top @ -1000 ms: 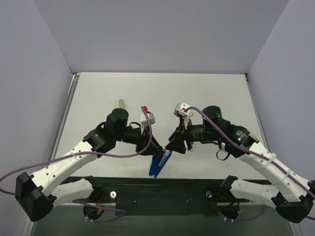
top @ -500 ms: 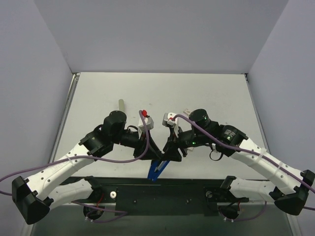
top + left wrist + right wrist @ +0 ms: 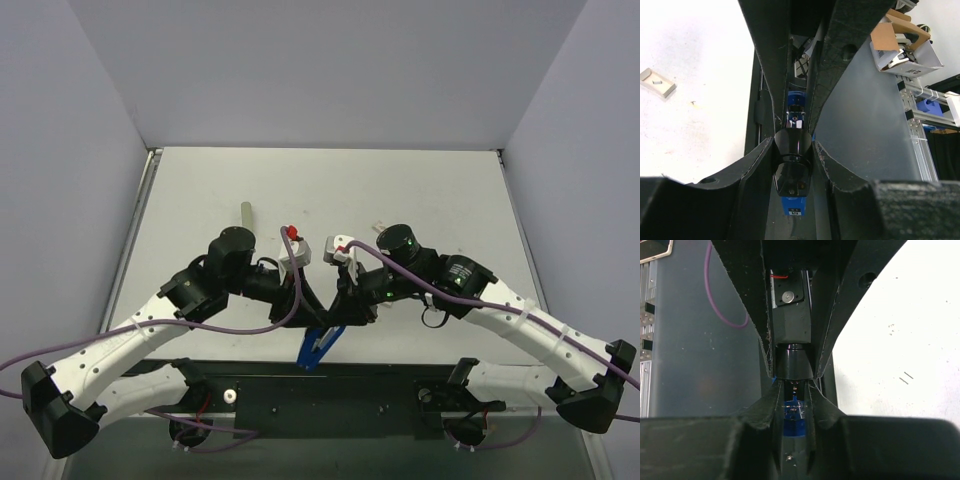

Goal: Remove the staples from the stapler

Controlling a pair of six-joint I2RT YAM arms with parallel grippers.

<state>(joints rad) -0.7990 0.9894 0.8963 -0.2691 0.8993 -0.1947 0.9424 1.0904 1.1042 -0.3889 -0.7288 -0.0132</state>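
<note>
The stapler (image 3: 320,345) is held off the table (image 3: 420,190), just past the far edge of the black base plate (image 3: 330,395) and about midway along that plate. From above it is seen as a slim blue body, tilted, with its lower end pointing down toward the plate. In the left wrist view a glossy black rounded part is seen at its middle, with blue sections showing above and below it and a small silver metal piece next to the upper blue section.

The left gripper (image 3: 793,145) is pressed together on that black part, one finger against each side. The right gripper (image 3: 793,387) is closed in from the opposite side, with its fingers pinched on the stapler and a blue section showing between them. Both grippers are met nose to nose over the plate's far edge.

Two tiny thin staples (image 3: 908,375) are seen lying on the table, beyond the plate on the left arm's side. A pale flat stick (image 3: 247,215) is lain farther still from the plate, on the left arm's side.
</note>
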